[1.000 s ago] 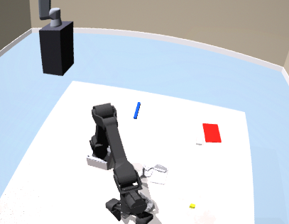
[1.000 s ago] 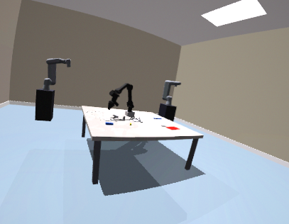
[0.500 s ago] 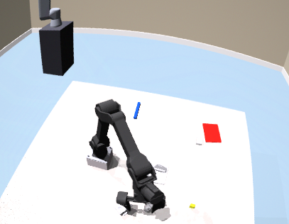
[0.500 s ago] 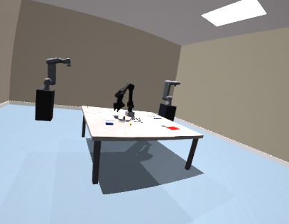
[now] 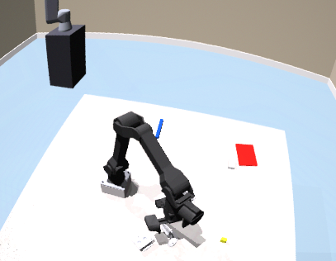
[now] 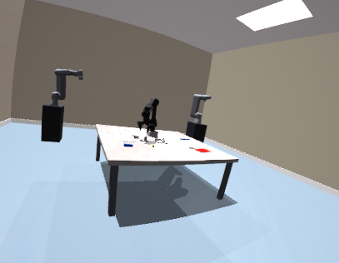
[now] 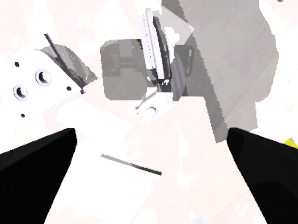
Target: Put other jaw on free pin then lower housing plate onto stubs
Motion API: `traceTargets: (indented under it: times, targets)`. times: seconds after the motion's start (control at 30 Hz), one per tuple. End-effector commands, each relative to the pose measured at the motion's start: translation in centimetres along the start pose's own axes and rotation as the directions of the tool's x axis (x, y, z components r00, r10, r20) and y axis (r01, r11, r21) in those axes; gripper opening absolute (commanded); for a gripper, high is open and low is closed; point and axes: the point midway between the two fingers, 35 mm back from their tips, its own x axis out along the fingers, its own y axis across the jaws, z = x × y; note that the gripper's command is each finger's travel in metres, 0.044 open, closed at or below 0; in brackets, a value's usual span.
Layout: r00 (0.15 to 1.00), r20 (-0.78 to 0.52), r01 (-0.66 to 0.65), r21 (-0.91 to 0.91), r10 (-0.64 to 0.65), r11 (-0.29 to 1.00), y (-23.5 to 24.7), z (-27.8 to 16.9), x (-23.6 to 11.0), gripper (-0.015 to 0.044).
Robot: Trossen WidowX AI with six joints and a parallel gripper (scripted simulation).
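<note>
My gripper (image 5: 171, 225) (image 7: 153, 135) is open and empty, pointing down over the parts. A white piece (image 5: 143, 242) (image 7: 54, 91) with two round, holed bosses and small dark holes lies at the left in the wrist view. A white and grey part (image 5: 167, 230) (image 7: 150, 42), probably a jaw, stands on edge beyond the fingertips; a rounded end with a small circle is at its near side. A thin white panel (image 7: 117, 185) with one dark edge lies lower, left of centre between the fingers. I cannot tell whether teeth mesh, or which pieces are the second jaw and the housing plate.
A yellow block (image 5: 224, 239) (image 6: 152, 146) (image 7: 291, 144) is right of the gripper. A red square (image 5: 246, 154) (image 6: 202, 151), a small white block (image 5: 231, 164) and a blue bar (image 5: 159, 129) (image 6: 184, 139) lie farther off. A blue block (image 6: 128, 145) shows in the exterior view.
</note>
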Motion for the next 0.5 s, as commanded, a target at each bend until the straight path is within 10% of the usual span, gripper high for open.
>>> traceTargets:
  times: [0.0,0.47]
  targets:
    - [0.999,0.055,0.009,-0.148,-0.001,0.989,-1.2,2.2,-0.4,0.044]
    - [0.998,0.07,0.012,-0.188,0.001,0.982,-1.4,3.2,2.6,0.044]
